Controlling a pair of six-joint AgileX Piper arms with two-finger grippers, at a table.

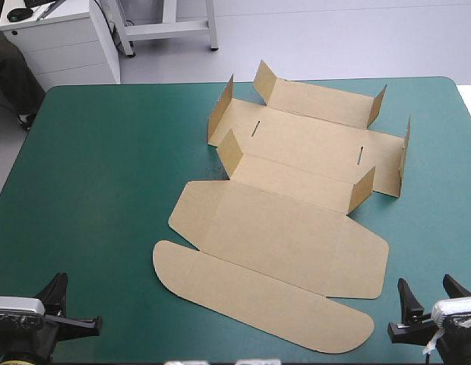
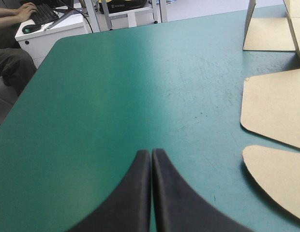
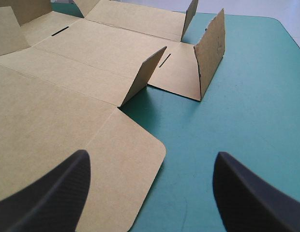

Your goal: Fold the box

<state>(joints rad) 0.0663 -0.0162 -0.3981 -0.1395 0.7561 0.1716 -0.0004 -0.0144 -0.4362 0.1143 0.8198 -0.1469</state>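
Box (image 1: 296, 228) ahead of parted right fingers (image 3: 48, 193), beside joined left fingers (image 2: 130, 203)

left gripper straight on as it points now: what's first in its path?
Likely nothing: ahead of the left gripper lies only bare teal-green cover up to the table's far edge. The box sits off to its side, clear of that line.

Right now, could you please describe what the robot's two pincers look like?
The left pincer and right pincer match: each has two broad black fingers, curved like fins, wide at the base, tapering to a rounded tip. No markings show.
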